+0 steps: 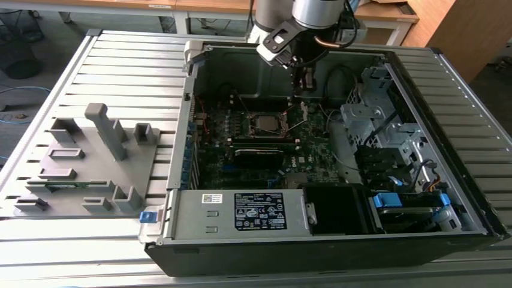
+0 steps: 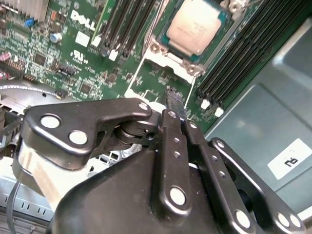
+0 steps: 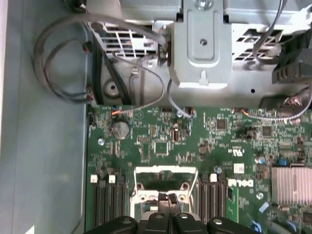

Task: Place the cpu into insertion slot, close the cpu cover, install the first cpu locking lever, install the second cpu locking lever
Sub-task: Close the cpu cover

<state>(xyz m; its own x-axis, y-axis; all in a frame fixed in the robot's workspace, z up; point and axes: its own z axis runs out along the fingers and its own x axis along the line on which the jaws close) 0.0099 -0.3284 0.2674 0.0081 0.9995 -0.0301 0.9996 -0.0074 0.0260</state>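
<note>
A slatted metal desk (image 1: pixel 120 54) carries an open computer case (image 1: pixel 320 252), with a grey fixture tray (image 1: pixel 88 156) at the exterior view's left. The gripper (image 1: pixel 304 86) is held over the motherboard (image 1: pixel 240 159), closed on nothing, just beyond the cpu (image 1: pixel 267 124) and toward the exterior view's right. In the second wrist view the cpu (image 2: pixel 197 27) is seen as a pale brownish-grey square seated in the silver-rimmed insertion slot (image 2: pixel 191 67). In the first wrist view the touching fingertips (image 3: pixel 162 197) and looped cables (image 3: pixel 63 58) are shown.

Open computer case (image 1: pixel 320 255), grey fixture (image 1: pixel 88 174)

cpu (image 2: pixel 197 24) top dull beige-grey; motherboard (image 3: pixel 146 122) green; fingers (image 2: pixel 174 105) black; fixture plate (image 1: pixel 92 175) grey.
</note>
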